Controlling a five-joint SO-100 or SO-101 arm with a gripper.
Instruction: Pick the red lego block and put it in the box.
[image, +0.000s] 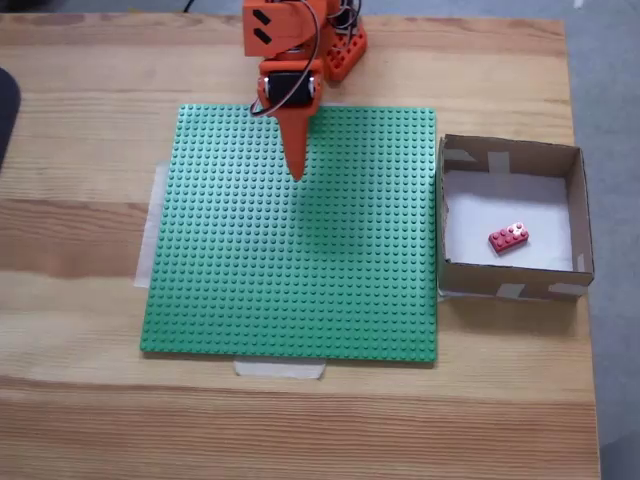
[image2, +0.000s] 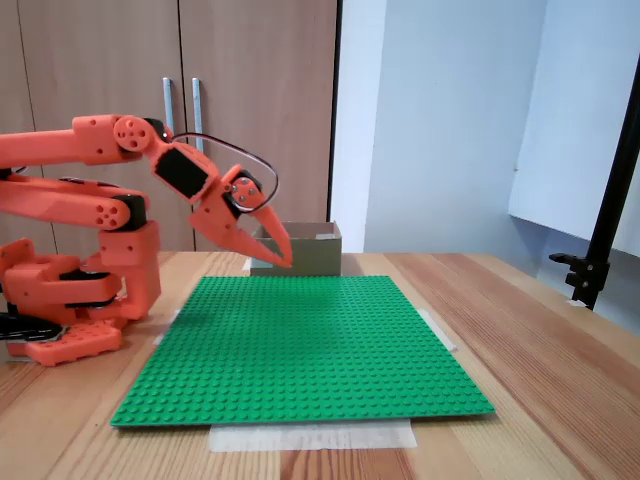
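The red lego block (image: 508, 238) lies flat on the white bottom inside the box (image: 510, 283), toward its front, seen in a fixed view from above. In a fixed view from the side the box (image2: 312, 254) stands at the far end of the plate, and the block is hidden behind its wall. My orange gripper (image: 296, 172) hangs above the rear part of the green baseplate (image: 290, 260), well to the left of the box. Its jaws are together and hold nothing. From the side, the gripper (image2: 283, 262) points down and forward, several centimetres above the baseplate (image2: 300, 340).
The baseplate is taped to a wooden table (image: 80, 230). The arm's orange base (image2: 75, 290) stands at the plate's back edge. A black stand (image2: 600, 230) rises at the table's right side, and cupboard doors (image2: 120, 60) are behind.
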